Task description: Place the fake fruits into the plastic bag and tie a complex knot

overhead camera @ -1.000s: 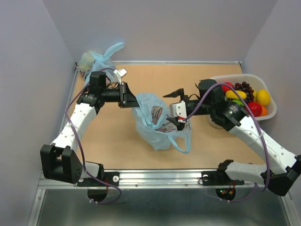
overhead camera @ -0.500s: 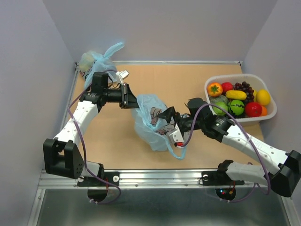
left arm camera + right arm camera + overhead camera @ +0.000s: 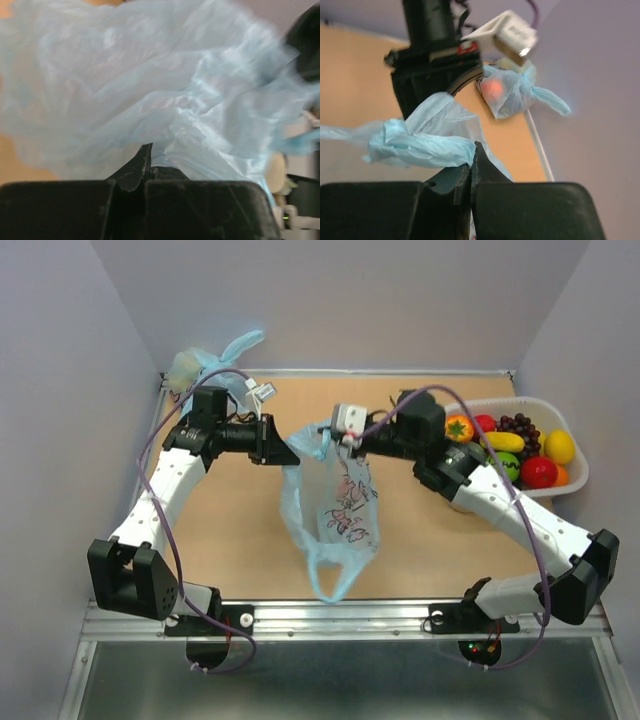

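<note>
The plastic bag [image 3: 335,505], light blue with a printed white panel, hangs slack between both grippers, its lower loop handle [image 3: 330,585] trailing toward the near edge. My left gripper [image 3: 283,448] is shut on the bag's left upper edge, and the film [image 3: 150,90] fills the left wrist view. My right gripper [image 3: 326,440] is shut on a bunched strip of the bag [image 3: 420,142] at the right upper edge. The fake fruits [image 3: 510,450] lie in a white basket [image 3: 565,488] at the right: an orange one, grapes, a banana, green and red ones.
A smaller knotted light-blue bag [image 3: 200,365] with pale lumps sits in the far left corner, also in the right wrist view [image 3: 510,95]. Grey walls close in the table on the left, back and right. A metal rail [image 3: 340,615] runs along the near edge.
My right gripper swung from the bag's lower right up to its top edge and shut on it. The bag went from a crumpled heap to hanging stretched out. The left gripper kept its hold.
</note>
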You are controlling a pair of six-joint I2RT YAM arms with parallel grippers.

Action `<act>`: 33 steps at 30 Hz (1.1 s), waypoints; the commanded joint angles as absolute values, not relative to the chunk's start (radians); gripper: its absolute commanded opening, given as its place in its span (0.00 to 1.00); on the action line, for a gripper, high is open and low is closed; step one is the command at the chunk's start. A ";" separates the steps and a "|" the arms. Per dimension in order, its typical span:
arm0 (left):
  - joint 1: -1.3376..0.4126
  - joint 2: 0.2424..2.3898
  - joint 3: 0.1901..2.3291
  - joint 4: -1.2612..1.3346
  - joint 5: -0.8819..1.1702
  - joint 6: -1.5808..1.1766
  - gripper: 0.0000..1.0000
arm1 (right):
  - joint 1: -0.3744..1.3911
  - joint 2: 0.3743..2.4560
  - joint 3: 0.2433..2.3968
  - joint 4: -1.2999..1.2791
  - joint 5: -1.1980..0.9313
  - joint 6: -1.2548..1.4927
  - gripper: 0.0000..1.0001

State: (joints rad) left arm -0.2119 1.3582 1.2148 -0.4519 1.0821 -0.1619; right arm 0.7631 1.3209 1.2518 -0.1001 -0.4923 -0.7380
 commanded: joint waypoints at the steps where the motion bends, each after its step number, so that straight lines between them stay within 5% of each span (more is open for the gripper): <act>1: -0.207 1.354 1.301 -0.566 1.034 0.176 0.00 | 0.694 1.365 1.498 -0.199 -0.547 -0.235 0.01; 9: -0.202 1.324 1.327 -0.607 0.933 0.414 0.00 | 0.317 1.601 1.557 -0.249 -0.827 0.542 0.01; 15: -0.178 1.318 1.376 -0.690 0.959 0.450 0.00 | 0.118 1.696 1.537 -0.218 -0.943 0.695 0.00; 20: -0.178 1.331 1.373 -0.634 0.997 0.286 0.00 | 0.138 1.715 1.568 -0.163 -0.998 0.716 0.05; 21: -0.178 1.335 1.368 -0.621 1.002 0.249 0.00 | 0.153 1.720 1.578 -0.164 -1.003 0.703 0.09; 24: -0.178 1.353 1.351 -0.554 0.941 0.071 0.00 | 0.169 1.715 1.611 -0.164 -1.015 0.658 0.55; 25: -0.178 1.359 1.350 -0.539 0.907 0.017 0.00 | 0.167 1.710 1.614 -0.169 -1.017 0.646 0.81; 27: -0.178 1.370 1.353 -0.519 0.884 -0.053 0.00 | 0.163 1.695 1.617 -0.179 -1.012 0.592 0.98; 33: -0.176 1.330 1.322 -0.400 0.795 -0.262 0.00 | 0.135 1.594 1.649 -0.354 -0.878 0.375 1.00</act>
